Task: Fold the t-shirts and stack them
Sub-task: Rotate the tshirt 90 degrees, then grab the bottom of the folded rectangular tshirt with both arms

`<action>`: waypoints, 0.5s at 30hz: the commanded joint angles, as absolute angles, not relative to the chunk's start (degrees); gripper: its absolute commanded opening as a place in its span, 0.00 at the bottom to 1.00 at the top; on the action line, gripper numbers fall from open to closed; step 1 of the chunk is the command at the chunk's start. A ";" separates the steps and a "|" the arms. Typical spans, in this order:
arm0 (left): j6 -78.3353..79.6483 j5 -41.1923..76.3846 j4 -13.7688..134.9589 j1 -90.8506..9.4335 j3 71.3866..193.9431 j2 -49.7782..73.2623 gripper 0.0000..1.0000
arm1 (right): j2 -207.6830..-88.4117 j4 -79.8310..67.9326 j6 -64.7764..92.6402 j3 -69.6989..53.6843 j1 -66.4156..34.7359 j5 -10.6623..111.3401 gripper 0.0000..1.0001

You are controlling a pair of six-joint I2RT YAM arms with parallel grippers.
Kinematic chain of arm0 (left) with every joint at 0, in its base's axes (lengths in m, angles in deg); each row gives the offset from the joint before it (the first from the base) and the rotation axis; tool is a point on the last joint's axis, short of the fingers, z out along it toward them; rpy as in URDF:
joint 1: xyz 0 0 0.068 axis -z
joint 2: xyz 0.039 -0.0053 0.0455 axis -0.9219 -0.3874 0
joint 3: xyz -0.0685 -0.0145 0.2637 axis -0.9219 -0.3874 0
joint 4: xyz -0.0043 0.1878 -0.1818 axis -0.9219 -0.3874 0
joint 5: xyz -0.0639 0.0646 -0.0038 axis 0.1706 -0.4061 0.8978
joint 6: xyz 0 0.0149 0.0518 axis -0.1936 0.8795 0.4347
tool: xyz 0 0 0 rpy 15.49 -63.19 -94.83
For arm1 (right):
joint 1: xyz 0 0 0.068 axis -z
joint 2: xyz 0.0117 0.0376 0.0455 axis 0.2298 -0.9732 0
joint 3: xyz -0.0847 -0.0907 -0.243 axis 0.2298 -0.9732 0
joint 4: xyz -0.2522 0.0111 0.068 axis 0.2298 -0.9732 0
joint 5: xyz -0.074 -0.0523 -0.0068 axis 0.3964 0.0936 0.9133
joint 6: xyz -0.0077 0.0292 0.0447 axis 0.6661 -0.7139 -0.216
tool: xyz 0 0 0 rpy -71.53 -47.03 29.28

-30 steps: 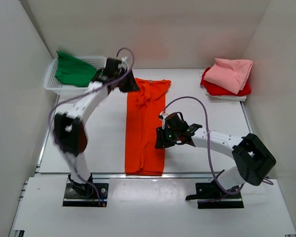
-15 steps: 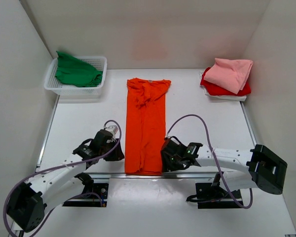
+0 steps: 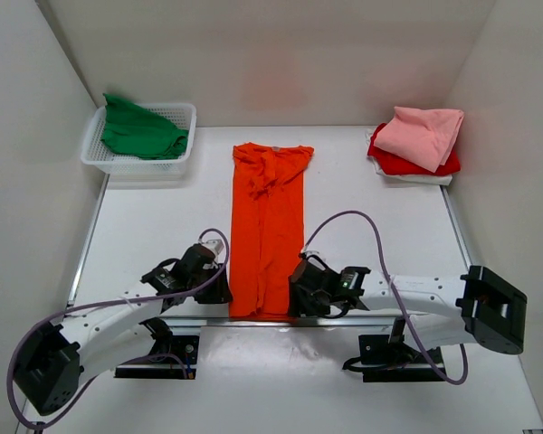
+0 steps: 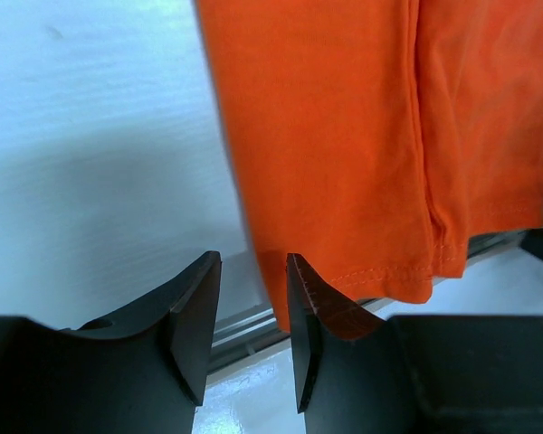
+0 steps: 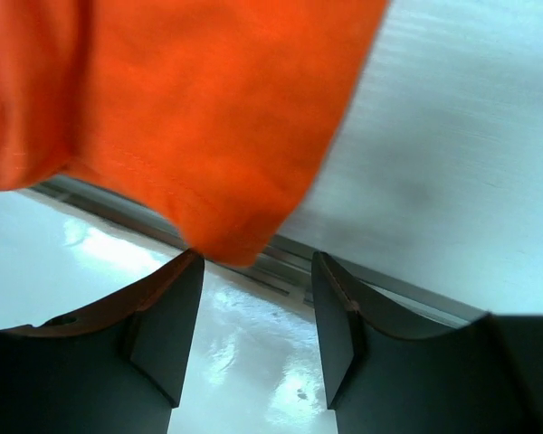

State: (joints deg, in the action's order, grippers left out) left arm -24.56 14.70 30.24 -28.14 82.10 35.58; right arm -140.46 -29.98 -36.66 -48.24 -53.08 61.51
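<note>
T-shirts sit at three places on my bench. At the far left corner the green t-shirt point(image 3: 140, 131) is bunched in the white mesh basket point(image 3: 136, 165), apparently waiting its turn. At the near edge, my left gripper point(image 3: 214, 286) is low beside the left hem corner of the orange t-shirt point(image 3: 267, 226). The left wrist view shows the left gripper point(image 4: 253, 262) with jaws parted by a narrow gap and nothing pinched, and the hem corner of the orange t-shirt point(image 4: 344, 136) just at its right finger.

That shirt runs down the middle of the bench as a long strip, sleeves folded in, collar toward the far edge, hem slightly overhanging the near edge. I judge that the overhang lets a finger slip underneath.

My right gripper point(image 3: 299, 294) mirrors this at the right hem corner. In its wrist view the right gripper point(image 5: 258, 262) has its jaws wide apart and empty just below the cloth point(image 5: 208, 108).

I read both as poised to pinch and carry the hem toward the collar.

At the far right corner the pink t-shirt point(image 3: 425, 134) lies folded on the red t-shirt point(image 3: 394, 163), starting the stack.
</note>
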 commanded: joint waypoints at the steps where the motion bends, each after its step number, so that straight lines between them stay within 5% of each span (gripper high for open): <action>1: -25.38 16.10 29.75 -25.73 82.91 34.07 0.47 | -136.14 -27.86 -38.67 -47.96 -52.72 64.14 0.49; 11: -28.63 16.72 32.56 -20.45 83.08 29.85 0.43 | -143.68 -26.97 -37.53 -45.94 -53.16 62.72 0.52; 12: -28.55 17.07 32.65 -20.45 83.08 29.67 0.35 | -144.57 -27.32 -37.70 -45.85 -53.16 62.46 0.46; 13: -28.46 17.07 32.56 -20.19 83.08 29.41 0.29 | -144.66 -26.54 -37.00 -46.46 -53.16 62.11 0.23; 15: -28.20 17.34 32.74 -20.27 83.17 29.40 0.09 | -143.71 -25.48 -37.08 -47.78 -52.89 61.24 0.00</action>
State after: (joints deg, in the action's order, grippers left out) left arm -28.17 16.47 32.30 -20.73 82.21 29.37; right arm -144.20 -27.07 -36.88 -47.57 -53.02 61.12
